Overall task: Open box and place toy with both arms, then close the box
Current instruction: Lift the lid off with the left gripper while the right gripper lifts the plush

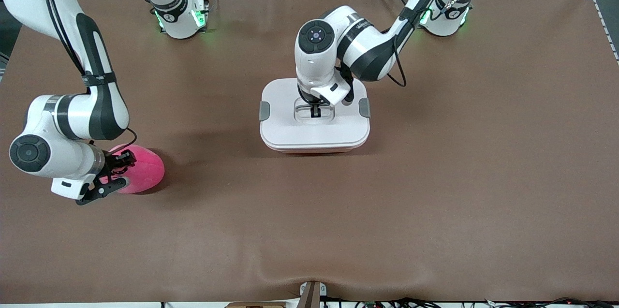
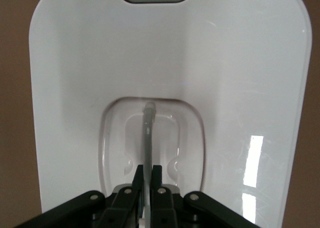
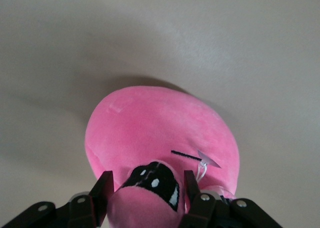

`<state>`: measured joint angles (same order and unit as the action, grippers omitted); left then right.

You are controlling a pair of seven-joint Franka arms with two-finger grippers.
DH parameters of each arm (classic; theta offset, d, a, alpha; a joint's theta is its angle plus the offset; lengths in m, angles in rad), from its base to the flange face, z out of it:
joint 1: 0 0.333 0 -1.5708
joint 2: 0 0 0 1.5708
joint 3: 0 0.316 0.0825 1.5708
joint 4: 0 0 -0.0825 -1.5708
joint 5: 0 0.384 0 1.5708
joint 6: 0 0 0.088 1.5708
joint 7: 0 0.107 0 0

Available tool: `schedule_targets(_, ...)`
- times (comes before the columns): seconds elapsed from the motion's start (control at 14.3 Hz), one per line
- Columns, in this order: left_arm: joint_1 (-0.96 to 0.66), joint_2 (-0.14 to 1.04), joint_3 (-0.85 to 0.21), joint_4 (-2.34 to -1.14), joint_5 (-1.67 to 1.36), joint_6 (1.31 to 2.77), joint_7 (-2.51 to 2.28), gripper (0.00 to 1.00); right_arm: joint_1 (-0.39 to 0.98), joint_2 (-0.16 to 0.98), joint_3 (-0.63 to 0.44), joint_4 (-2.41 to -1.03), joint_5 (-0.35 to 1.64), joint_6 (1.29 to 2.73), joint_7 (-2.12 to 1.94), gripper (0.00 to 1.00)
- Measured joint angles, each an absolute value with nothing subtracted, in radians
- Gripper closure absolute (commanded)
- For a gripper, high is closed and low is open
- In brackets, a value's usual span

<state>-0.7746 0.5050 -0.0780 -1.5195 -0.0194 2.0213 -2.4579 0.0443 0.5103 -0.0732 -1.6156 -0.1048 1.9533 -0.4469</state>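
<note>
The box (image 1: 285,129), pink with a white lid (image 2: 235,78) on it, stands mid-table with a grey latch (image 1: 264,110) at each end. My left gripper (image 1: 315,110) is down in the lid's recessed centre. It is shut on the thin grey handle (image 2: 148,130), with the left gripper (image 2: 148,170) pinching it between both fingers. The toy (image 1: 145,170), a bright-pink plush blob, lies on the table toward the right arm's end, nearer the front camera than the box. My right gripper (image 1: 116,172) is at the toy (image 3: 160,128). The right gripper (image 3: 148,180) is still part open around its protruding snout, one finger to each side.
A brown mat (image 1: 435,177) covers the table. A small bracket (image 1: 312,293) and cables sit at the table edge nearest the front camera. The second grey latch (image 1: 364,107) faces the left arm's end.
</note>
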Motion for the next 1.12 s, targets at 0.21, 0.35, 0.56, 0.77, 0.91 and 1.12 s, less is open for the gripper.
schedule_targets(0.21, -0.773, 0.488, -0.076, -1.519, -0.019, 2.016, -2.458, 1.0, 0.046, 0.51, -0.072, -1.597, -0.105, 1.92, -0.461, 0.94)
schedule_targets(0.35, -0.768, 0.48, -0.072, -1.519, -0.019, 2.016, -2.458, 1.0, 0.044, 0.51, -0.073, -1.592, -0.105, 1.915, -0.529, 1.0)
schedule_targets(0.56, -0.742, 0.469, -0.069, -1.517, -0.018, 2.016, -2.448, 1.0, 0.041, 0.51, -0.075, -1.591, -0.104, 1.916, -0.603, 1.0)
schedule_targets(0.77, -0.697, 0.456, -0.067, -1.516, -0.018, 1.987, -2.402, 1.0, 0.049, 0.51, -0.07, -1.558, -0.105, 1.917, -0.64, 1.0)
schedule_targets(0.91, -0.662, 0.448, -0.065, -1.516, -0.017, 1.97, -2.366, 1.0, 0.064, 0.51, -0.064, -1.512, -0.105, 1.917, -0.716, 1.0)
schedule_targets(1.12, -0.595, 0.438, -0.065, -1.515, -0.017, 1.965, -2.311, 1.0, 0.12, 0.502, -0.061, -1.449, -0.111, 1.916, -0.756, 1.0)
